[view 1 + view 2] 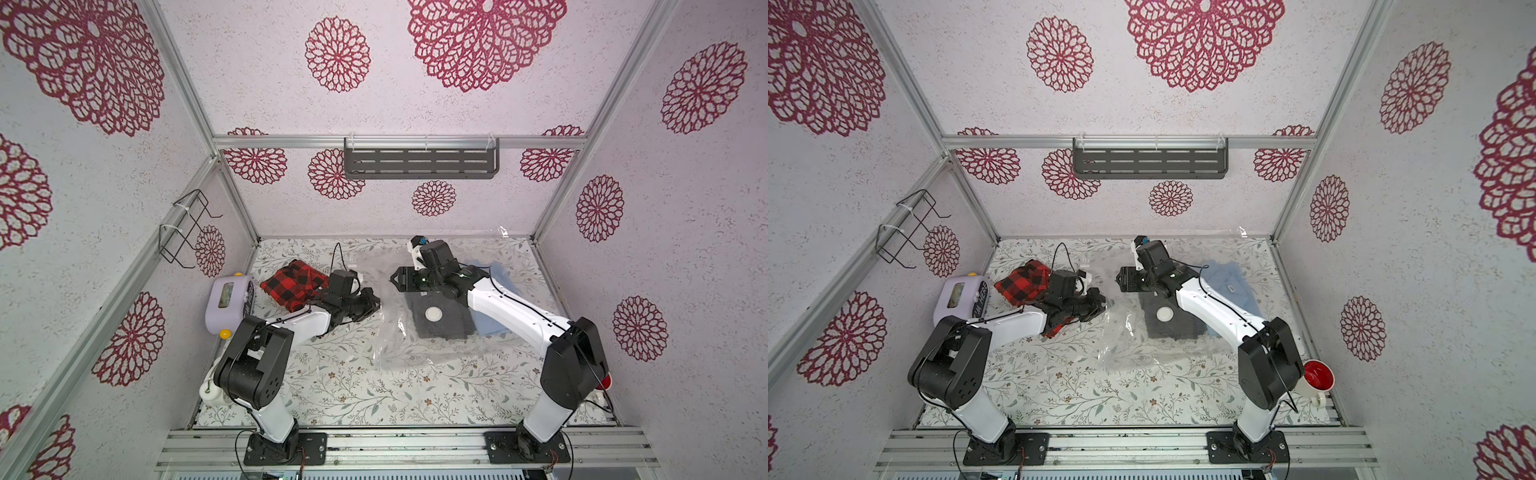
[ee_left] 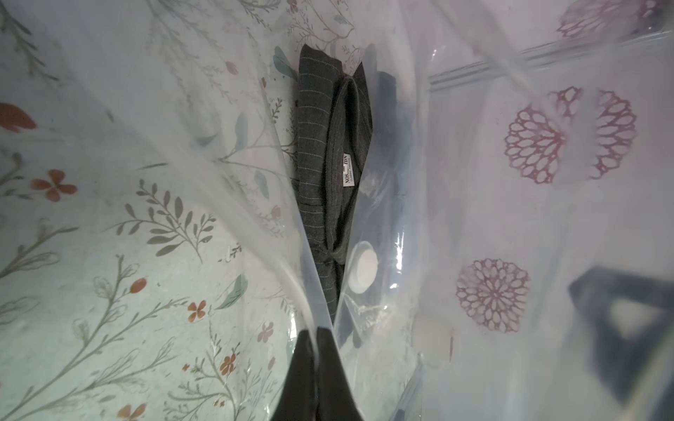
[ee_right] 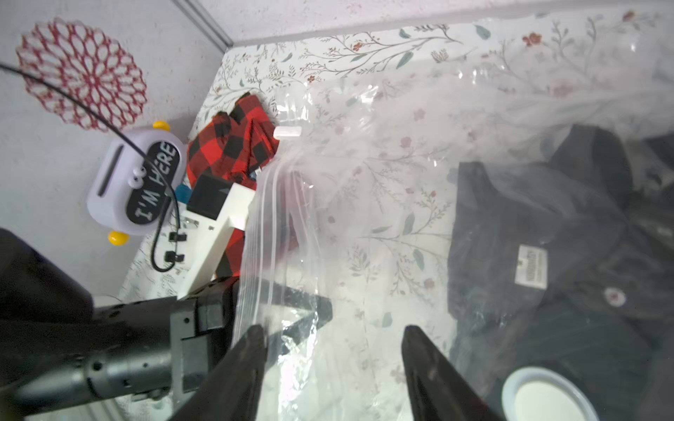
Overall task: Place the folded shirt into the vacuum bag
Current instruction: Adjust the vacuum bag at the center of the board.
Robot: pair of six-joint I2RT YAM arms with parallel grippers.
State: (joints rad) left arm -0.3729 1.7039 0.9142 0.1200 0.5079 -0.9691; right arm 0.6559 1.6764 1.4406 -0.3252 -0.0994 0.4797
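The vacuum bag [image 1: 415, 349] [image 1: 1133, 353] lies in the middle of the table, clear and crinkled. The folded shirt [image 1: 451, 326] [image 2: 328, 164] [image 3: 547, 237], dark grey with fine stripes, lies between its films, and the round white valve [image 1: 434, 313] [image 2: 363, 268] [image 3: 547, 397] rests over it. My left gripper [image 1: 376, 305] [image 2: 316, 330] is shut on the bag's left edge by the zip strip [image 3: 262, 226] and holds the film up. My right gripper [image 1: 395, 279] [image 3: 333, 330] hovers open just above the bag near that edge, with only film between its fingers [image 3: 251, 339].
A red and black plaid shirt [image 1: 291, 284] [image 3: 233, 142] lies under my left arm. A lilac box [image 1: 228, 303] stands by the left wall. A light blue garment [image 1: 492, 324] lies under the bag's right side. A red cup [image 1: 1317, 376] stands at the front right.
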